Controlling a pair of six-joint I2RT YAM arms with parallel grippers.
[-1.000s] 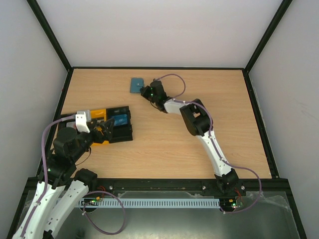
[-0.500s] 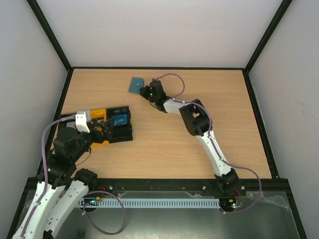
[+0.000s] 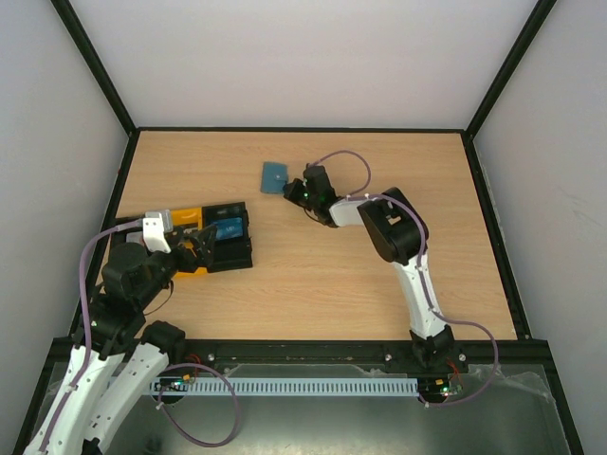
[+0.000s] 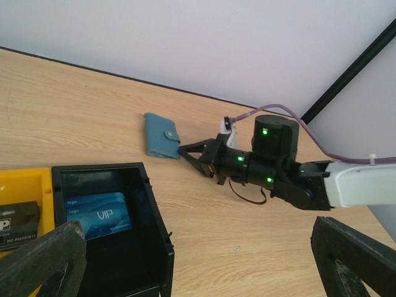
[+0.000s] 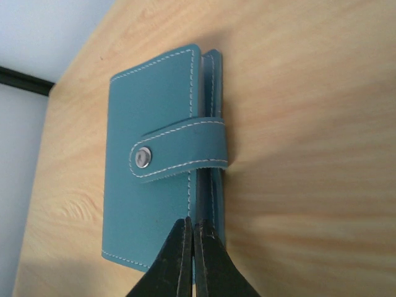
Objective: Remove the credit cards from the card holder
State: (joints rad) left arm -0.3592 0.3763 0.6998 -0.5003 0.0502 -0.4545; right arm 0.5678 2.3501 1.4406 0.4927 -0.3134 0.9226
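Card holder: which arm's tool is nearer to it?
Right. The right tool meets the card holder at its edge; the left tool hangs open by the black tray, far off.

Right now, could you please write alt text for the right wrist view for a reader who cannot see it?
A closed teal-blue card holder lies flat on the wooden table, its strap fastened by a metal snap. The right end effector, shut, comes in from the bottom of the frame with its tip at the holder's near edge.
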